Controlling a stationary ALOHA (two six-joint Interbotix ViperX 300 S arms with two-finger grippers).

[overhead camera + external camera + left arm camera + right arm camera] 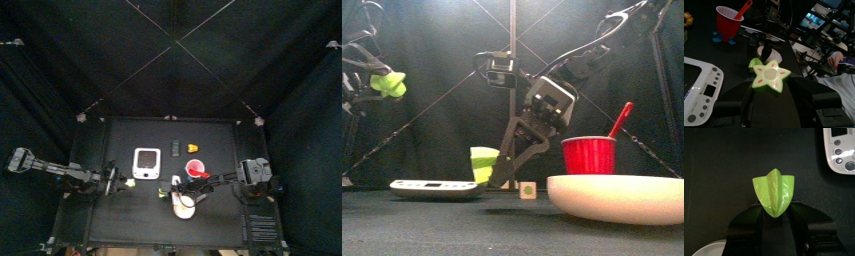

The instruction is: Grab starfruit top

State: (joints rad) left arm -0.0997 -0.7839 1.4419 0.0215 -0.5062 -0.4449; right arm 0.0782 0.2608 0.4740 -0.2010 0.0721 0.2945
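The starfruit is in two green pieces. My left gripper [767, 92] is shut on one piece [769, 75], whose star-shaped cut face shows in the left wrist view. In the front view this piece [389, 84] hangs high at the left, well above the table. My right gripper [773, 210] is shut on the other piece [773, 190], a ridged, pointed end. In the front view it [485, 163] is low at the middle, just above the table beside the scale. In the top view the left gripper [115, 182] and right gripper [173, 183] are apart.
A white kitchen scale [436, 187] lies at the left middle of the table. A red cup [588, 155] with a red spoon stands behind a white bowl [623, 197] at the front right. A small dark green block and an orange object [197, 149] lie farther back.
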